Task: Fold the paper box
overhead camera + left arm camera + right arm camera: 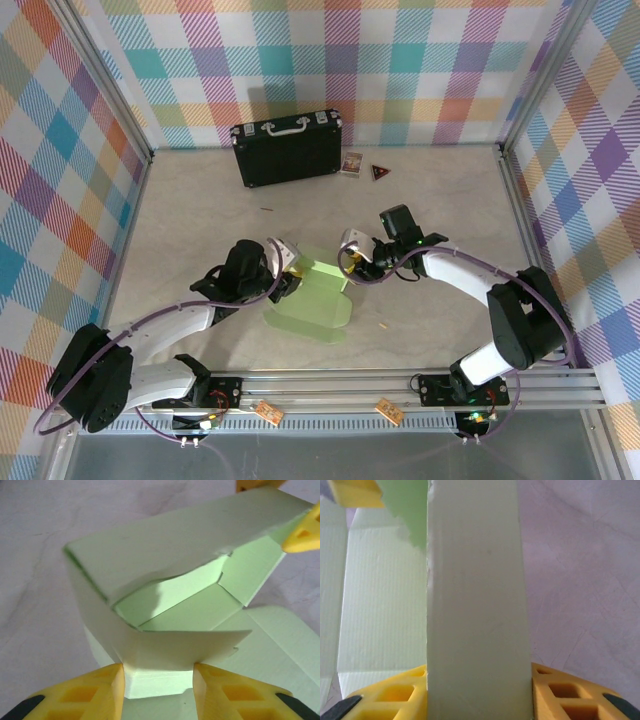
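On the pale table, the overhead view shows the paper box half-raised. The wrist views show the left end effector and the right end effector each part open at a panel.

so the surface is a pale beige, marble-looking top. At the far edge stands a black hard case with a metal handle, just right of it a small printed card and a little dark triangular piece. In the middle is the pale light-green thin-card paper box, its bottom flap flat on the top
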### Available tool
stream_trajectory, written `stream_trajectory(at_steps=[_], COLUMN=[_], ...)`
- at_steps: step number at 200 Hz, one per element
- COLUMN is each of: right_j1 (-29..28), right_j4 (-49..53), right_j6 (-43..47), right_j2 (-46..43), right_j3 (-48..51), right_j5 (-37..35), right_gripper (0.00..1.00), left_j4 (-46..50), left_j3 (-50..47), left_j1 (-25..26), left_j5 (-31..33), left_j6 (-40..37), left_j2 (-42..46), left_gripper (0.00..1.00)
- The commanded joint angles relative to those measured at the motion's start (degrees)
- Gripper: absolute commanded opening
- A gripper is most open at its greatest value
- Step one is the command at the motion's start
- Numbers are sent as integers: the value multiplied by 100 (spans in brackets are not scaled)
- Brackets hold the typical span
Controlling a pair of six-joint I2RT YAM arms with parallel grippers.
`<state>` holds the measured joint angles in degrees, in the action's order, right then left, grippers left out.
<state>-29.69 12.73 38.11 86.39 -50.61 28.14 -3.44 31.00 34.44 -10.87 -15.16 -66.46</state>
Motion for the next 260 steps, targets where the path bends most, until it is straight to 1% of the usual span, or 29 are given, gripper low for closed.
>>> stream_trajectory(at_steps=[1, 48, 84, 151, 196, 234, 260], right_j1=[-35, -36, -34, -36, -37, -37, -37], right_j4=[-65, -1, 4, 107, 106, 150, 386], right_j6=[-60, -31, -16, -23, -83, -146, -155], right_j2=[-149, -140, -127, -87, -113, -149, -97], right_j3=[-219, -223, -212, -256, -257, -265, -352], right_j5=[220, 281, 310, 419, 504, 604, 754], right_gripper=[41, 41, 41, 41, 41, 41, 41], left_j4=[177, -91, -668, -1493, -2127, -2489, -2687], left_j3=[128, 195, 101, -147, -326, -376, -358], left_j1=[76, 75, 78, 83, 80, 81, 78], left_j5=[-100, 322, 885, 834, 1205, 1463, 1540], left_j6=[-246, -351, -344, -144, 164, 223, 206], left_j2=[152, -93, -196, -246, -407, -551, -640], left_gripper=[40, 39, 36, 39, 35, 32, 29])
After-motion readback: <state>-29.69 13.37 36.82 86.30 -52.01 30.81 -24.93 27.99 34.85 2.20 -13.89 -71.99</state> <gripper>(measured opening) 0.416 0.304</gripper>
